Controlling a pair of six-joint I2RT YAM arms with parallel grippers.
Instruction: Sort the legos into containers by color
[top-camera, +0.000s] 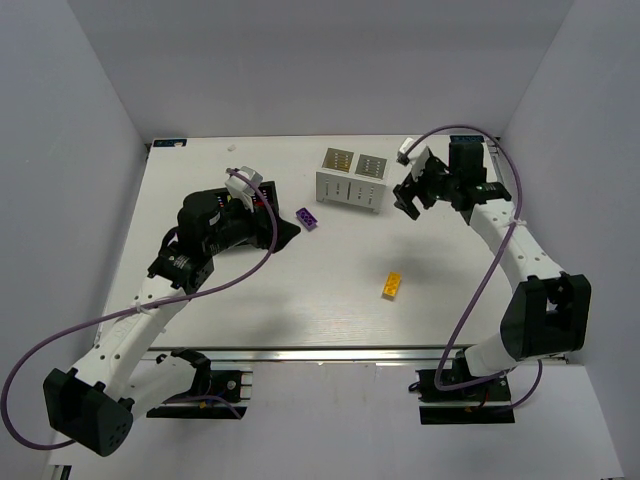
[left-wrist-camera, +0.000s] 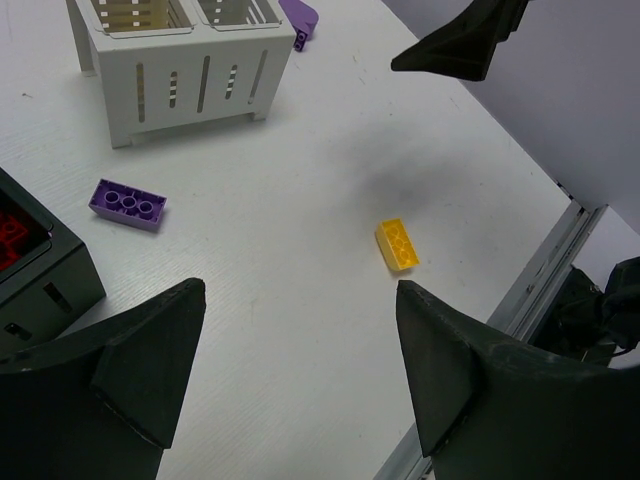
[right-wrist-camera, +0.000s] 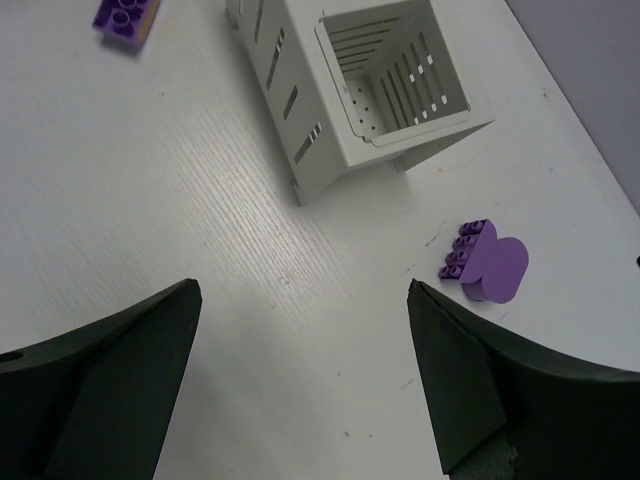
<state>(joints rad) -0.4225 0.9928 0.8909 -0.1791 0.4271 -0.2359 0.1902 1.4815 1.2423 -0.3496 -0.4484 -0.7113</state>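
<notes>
Left gripper (left-wrist-camera: 298, 295): fingers apart, nothing held, hovered over bare table (left-wrist-camera: 300, 180) beside the black box (left-wrist-camera: 40, 270). Right gripper (right-wrist-camera: 302, 290): fingers also apart, empty, hung near the white box (right-wrist-camera: 290, 110).

Outward from the left fingers: 1 purple brick (left-wrist-camera: 128, 203) lay loose just beside the black box. 1 yellow brick (left-wrist-camera: 397, 245) lay loose, well apart from both boxes.

Outward from the right fingers: 1 rounded purple piece (right-wrist-camera: 485, 265) lay loose near the white box.

Red bricks (left-wrist-camera: 12, 232) sat in the black box. 1 white-box cell looked yellow inside; the cell facing the right wrist looked empty. No green in view.

Judged mostly sorted, with 3 loose pieces left: 2 purple, 1 yellow.
</notes>
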